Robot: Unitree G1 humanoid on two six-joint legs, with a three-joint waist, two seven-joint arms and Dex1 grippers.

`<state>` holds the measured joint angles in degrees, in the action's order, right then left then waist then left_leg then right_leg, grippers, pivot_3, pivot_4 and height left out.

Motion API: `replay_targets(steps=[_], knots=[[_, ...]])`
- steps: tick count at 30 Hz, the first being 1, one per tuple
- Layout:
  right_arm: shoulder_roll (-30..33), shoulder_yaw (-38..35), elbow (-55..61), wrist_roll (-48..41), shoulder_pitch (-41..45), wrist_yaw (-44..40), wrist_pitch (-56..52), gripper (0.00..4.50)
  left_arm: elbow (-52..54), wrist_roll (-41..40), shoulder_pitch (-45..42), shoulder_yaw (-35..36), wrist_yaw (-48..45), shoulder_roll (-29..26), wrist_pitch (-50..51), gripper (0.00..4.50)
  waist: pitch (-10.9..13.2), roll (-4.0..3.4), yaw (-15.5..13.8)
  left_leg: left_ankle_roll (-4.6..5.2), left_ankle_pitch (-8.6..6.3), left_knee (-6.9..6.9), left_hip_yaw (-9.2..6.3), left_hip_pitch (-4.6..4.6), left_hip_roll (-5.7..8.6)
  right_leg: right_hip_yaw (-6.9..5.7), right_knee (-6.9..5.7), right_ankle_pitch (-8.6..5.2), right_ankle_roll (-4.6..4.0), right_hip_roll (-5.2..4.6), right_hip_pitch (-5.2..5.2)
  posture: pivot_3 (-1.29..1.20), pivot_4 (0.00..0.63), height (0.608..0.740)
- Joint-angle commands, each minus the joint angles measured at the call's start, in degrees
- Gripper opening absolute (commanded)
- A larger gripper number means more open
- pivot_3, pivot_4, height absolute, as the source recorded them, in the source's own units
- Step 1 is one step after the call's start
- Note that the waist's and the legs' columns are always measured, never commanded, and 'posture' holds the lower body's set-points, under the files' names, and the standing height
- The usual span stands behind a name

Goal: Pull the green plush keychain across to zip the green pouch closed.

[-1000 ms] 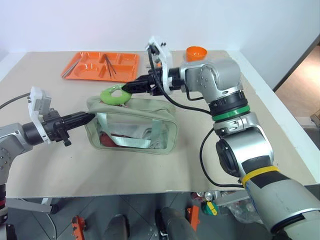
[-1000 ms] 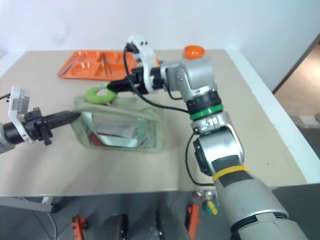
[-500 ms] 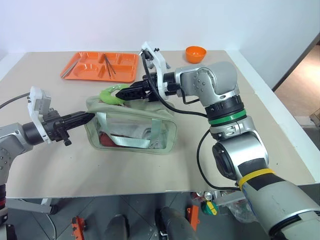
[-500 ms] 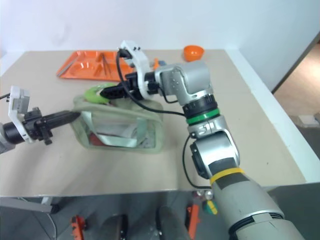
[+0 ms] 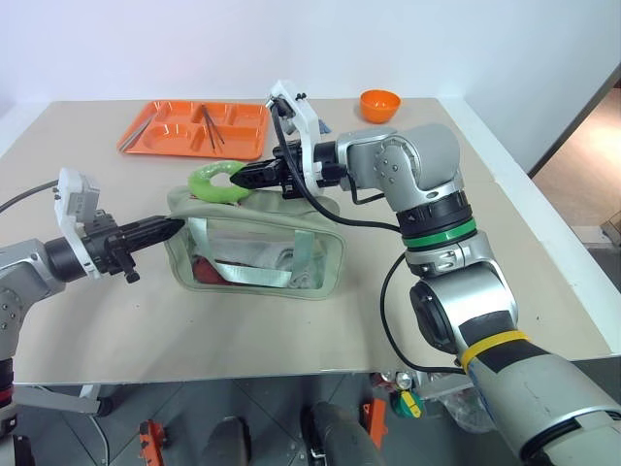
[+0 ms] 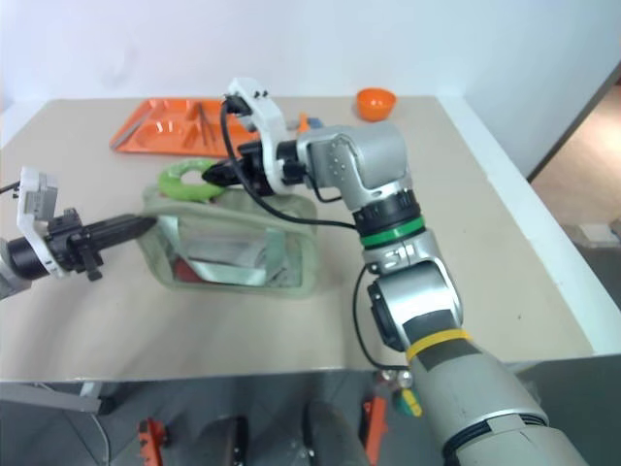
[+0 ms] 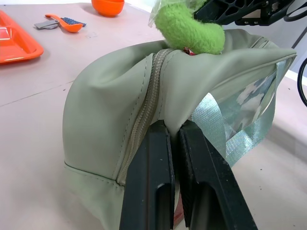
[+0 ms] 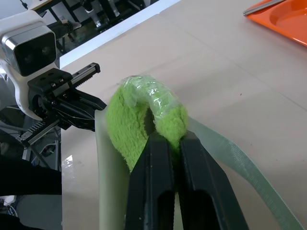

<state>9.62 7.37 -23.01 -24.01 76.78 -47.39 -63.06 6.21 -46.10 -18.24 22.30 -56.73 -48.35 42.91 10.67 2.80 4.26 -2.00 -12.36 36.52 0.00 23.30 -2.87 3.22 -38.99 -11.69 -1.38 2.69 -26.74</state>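
Tabletop [image 5: 116,320] pale beige beneath white wall [image 5: 146,49].

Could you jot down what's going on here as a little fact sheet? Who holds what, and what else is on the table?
left gripper: shut on the end of the green pouch
right gripper: shut on the green plush keychain
keychain position: at the pouch's top, near the left gripper's end
table: orange tray and orange bowl at the far side
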Motion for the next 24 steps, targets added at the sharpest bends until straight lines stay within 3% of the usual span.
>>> replay_targets(steps=[1, 7, 11, 24], knots=[[2.2, 0.1, 3.6, -0.6, 0.3, -1.9, 1.0, 0.04, 0.2, -0.3, -0.7, 0.1, -0.3, -0.1, -0.6, 0.0, 0.0, 0.0, 0.0, 0.0, 0.0, 0.0, 0.0, 0.0, 0.0, 0.0, 0.0, 0.0, 0.0, 0.0, 0.0, 0.0, 0.15, 0.74], [14.8, 0.8, 15.4, -5.6, -4.0, -12.3, -1.8, 0.04, -0.5, -0.2, -1.5, -0.3, -0.4, -0.1, -0.5, 0.0, 0.0, 0.0, -0.2, 0.0, 0.0, 0.0, 0.01, 0.04, 0.04, -0.06, 0.04, -0.03, 0.04, -0.04, 0.0, 0.0, 0.15, 0.74], [21.7, -0.2, 19.6, -6.9, -6.7, -14.6, -1.9, 0.04, -0.7, -0.2, -1.4, -0.5, -0.6, -0.2, -0.6, 0.0, 0.0, -0.01, -0.2, 0.0, 0.0, 0.0, 0.01, 0.01, 0.06, -0.05, 0.03, -0.03, 0.05, -0.04, 0.01, 0.0, 0.15, 0.74], [38.9, -0.4, 26.7, -3.2, -13.4, -21.2, 11.8, 0.04, -2.8, 0.7, -3.7, -2.3, -1.7, -0.2, -1.0, 0.0, 0.0, -0.01, -0.3, 0.0, 0.0, 0.0, 0.04, 0.0, 0.12, 0.0, 0.03, -0.06, 0.11, -0.08, 0.01, 0.0, 0.15, 0.74]])
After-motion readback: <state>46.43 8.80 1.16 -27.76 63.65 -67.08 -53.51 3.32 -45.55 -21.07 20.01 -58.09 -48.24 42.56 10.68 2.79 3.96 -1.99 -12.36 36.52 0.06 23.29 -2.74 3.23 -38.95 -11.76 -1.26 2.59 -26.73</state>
